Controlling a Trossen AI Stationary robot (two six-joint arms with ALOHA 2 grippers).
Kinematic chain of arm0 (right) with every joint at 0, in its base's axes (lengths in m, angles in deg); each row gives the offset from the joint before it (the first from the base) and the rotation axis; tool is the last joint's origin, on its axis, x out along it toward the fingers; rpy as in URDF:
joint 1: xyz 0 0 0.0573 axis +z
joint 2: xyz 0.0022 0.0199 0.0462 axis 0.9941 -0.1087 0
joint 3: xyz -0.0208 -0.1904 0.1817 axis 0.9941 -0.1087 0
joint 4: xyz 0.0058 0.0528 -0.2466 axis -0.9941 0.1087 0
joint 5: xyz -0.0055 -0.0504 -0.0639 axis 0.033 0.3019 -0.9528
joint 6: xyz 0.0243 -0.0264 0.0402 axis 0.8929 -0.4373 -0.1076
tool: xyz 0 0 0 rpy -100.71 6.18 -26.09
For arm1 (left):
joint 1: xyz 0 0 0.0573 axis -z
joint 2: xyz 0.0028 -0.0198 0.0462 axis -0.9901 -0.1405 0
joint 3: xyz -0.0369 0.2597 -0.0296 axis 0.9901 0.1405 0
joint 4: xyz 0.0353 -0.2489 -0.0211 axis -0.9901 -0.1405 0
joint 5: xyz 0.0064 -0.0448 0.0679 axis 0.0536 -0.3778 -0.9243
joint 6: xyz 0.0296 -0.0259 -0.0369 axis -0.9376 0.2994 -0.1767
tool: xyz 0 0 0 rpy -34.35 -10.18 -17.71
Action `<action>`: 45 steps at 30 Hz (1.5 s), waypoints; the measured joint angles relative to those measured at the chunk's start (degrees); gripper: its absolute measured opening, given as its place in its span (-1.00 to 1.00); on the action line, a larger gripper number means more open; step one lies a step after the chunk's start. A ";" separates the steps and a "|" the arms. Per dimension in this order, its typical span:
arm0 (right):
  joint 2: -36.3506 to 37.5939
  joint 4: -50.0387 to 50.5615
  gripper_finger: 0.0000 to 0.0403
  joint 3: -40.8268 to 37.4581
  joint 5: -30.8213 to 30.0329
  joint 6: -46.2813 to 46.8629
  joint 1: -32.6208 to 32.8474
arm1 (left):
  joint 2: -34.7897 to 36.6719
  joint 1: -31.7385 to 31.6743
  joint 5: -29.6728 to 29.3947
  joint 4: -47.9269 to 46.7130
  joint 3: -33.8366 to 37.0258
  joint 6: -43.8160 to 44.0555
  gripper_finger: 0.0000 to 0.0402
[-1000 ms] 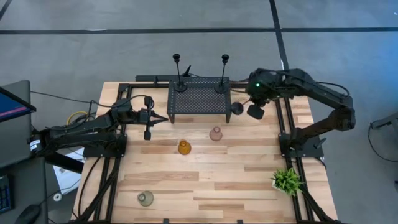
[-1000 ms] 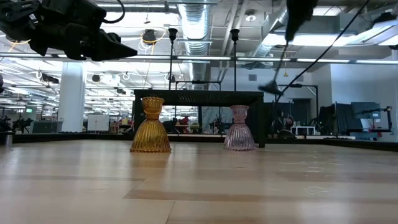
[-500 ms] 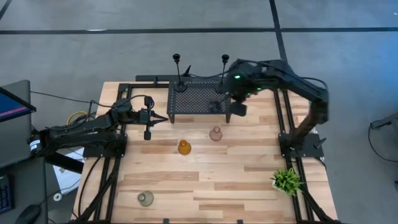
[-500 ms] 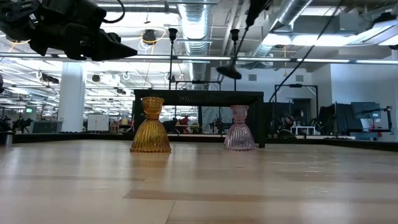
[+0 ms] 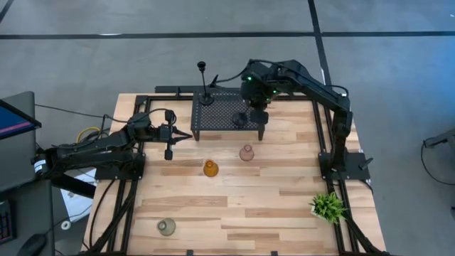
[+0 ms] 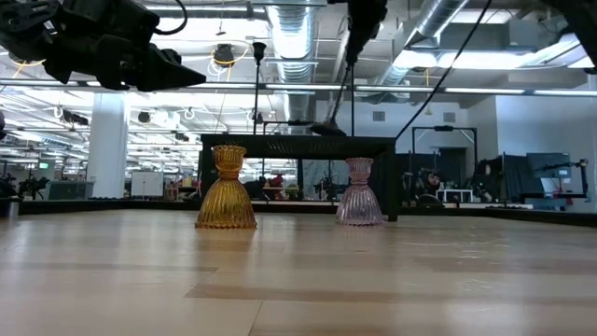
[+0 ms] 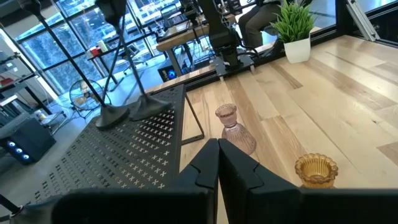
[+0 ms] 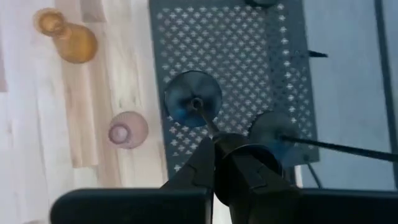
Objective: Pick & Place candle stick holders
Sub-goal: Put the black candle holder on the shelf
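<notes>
Three slim black holders are at the rack [image 5: 229, 112], at the far end of the bench [image 5: 284, 213]. One of them, the held holder [image 5: 240, 119], is pinched by its thin stem in the jaws of the right gripper [image 5: 257, 108], which hangs over the rack's right half. In the right wrist view the jaws [image 8: 214, 142] are pressed onto the stem and the round base [image 8: 193, 99] faces away from the camera, over the perforated top. In the low view its long axis is tilted, with the base [image 6: 326, 129] lowest and close above the rack top. Whether it touches cannot be told.

A second slim holder [image 5: 204, 84] stands upright on the rack's left half. A third [image 8: 273, 134] has its base on the rack just beside the held one, its stem close to the right gripper.

Pink holder [image 5: 247, 153] and amber holder [image 5: 210, 168] stand upright on the bench in front of the rack, near each other but apart. Green holder [image 5: 166, 226] stands alone at the near left, well apart. Plant [image 5: 327, 206] sits at the near right edge.

Left gripper [image 5: 186, 134] hovers left of the rack, its tip towards it, jaws pressed together on nothing.
</notes>
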 joint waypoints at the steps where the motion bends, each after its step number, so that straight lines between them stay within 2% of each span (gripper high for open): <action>1: 0.18 -1.02 -0.98 0.04 0.18 0.04 0.18 | -0.02 0.00 0.00 -0.02 0.00 -0.01 -0.96; 7: 0.82 -2.96 -0.98 0.09 2.03 -0.21 0.75 | 0.00 0.00 0.00 0.00 0.00 0.00 -0.96; 26: 0.82 -3.66 -0.98 0.06 2.27 0.67 0.95 | -0.02 0.00 0.00 -0.02 0.00 -0.01 -0.96; 41: 0.82 -3.89 -0.98 0.04 1.44 0.94 2.86 | -0.02 0.00 0.00 -0.04 0.00 0.00 -0.95; 45: 0.82 -4.17 -0.98 0.00 -1.60 0.96 3.27 | -0.02 0.00 0.00 -0.07 0.00 0.00 -0.95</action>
